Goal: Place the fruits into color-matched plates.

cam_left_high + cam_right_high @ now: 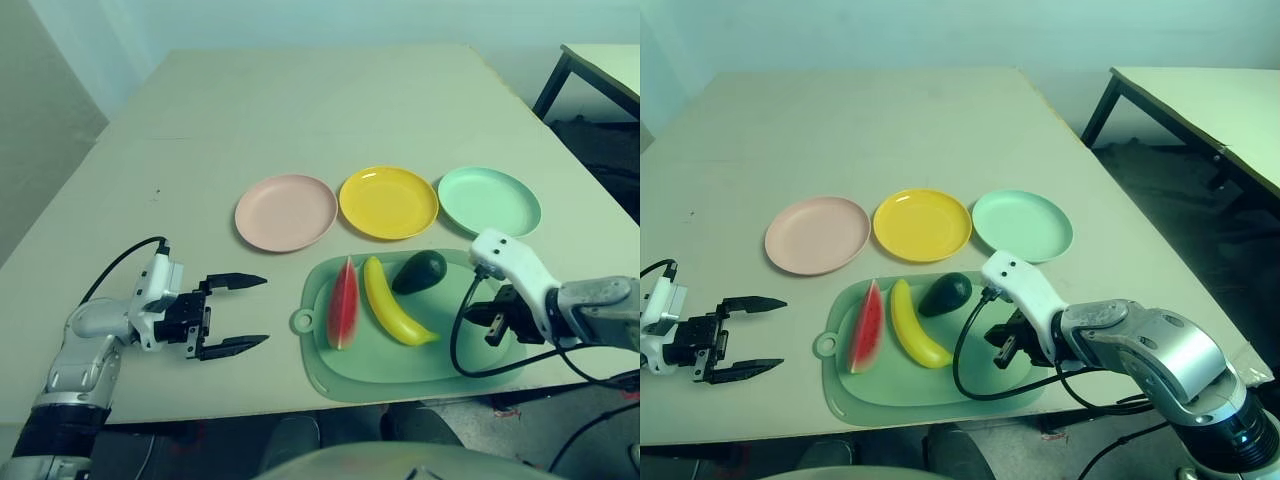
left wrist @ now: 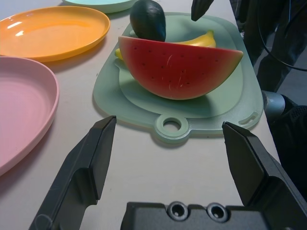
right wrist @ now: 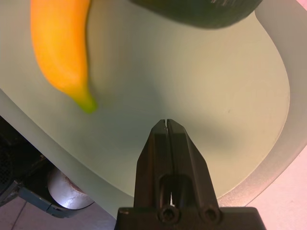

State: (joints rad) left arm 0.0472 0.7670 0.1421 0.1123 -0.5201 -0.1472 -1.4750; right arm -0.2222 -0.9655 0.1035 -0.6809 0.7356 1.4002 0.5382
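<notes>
Right wrist view: right hand [image 3: 166, 125] closed empty above mat [image 3: 206, 96].

Your two grippers: one spread, one pinched.
Your left gripper [image 1: 238, 313] points sideways with fingers wide apart; your right gripper [image 3: 166, 125] angles downward, fingers pressed together, holding nothing.

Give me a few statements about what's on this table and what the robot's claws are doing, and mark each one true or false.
1. All three plates are empty. True: the pink plate, yellow plate and mint green plate hold nothing.
2. The banana lies on the yellow plate. False: it lies on the green mat, between the watermelon wedge and the avocado.
3. The left gripper is open and empty. True.
4. The right gripper holds the avocado. False: it is shut on nothing, above the mat.
</notes>
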